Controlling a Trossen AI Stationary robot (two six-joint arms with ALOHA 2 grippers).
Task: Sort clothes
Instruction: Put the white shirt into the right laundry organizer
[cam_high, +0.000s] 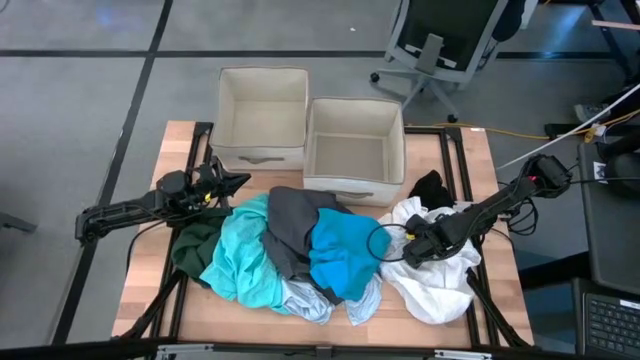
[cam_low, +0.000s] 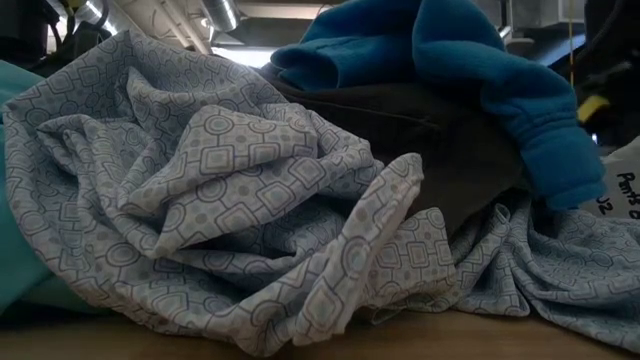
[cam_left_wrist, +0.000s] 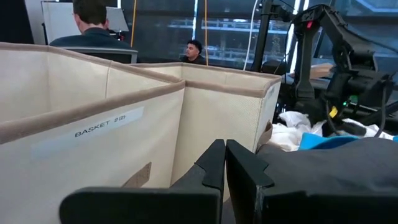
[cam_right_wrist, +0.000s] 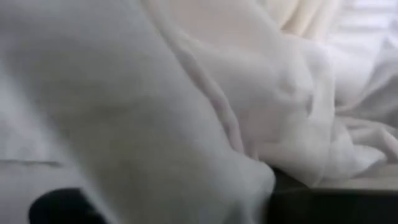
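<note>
The clothes lie in a pile across the table's near half: dark green (cam_high: 195, 248), turquoise (cam_high: 240, 258), dark grey (cam_high: 292, 225), bright blue (cam_high: 345, 255), pale blue-grey patterned (cam_high: 305, 300) (cam_low: 250, 200), white (cam_high: 440, 285) and black (cam_high: 430, 186). My left gripper (cam_high: 238, 182) (cam_left_wrist: 224, 155) is shut and empty. It hovers level at the pile's far left, pointing at the left box's front. My right gripper (cam_high: 410, 250) is down at the white garment's left part. White cloth (cam_right_wrist: 186, 106) fills its wrist view and hides its tips.
Two beige square fabric boxes (cam_high: 262, 115) (cam_high: 354, 148) stand open side by side at the table's far middle; one reads "BASKET 2(2)" (cam_left_wrist: 99, 126). An office chair (cam_high: 440, 40) stands beyond the table. People sit in the room behind (cam_left_wrist: 93, 22).
</note>
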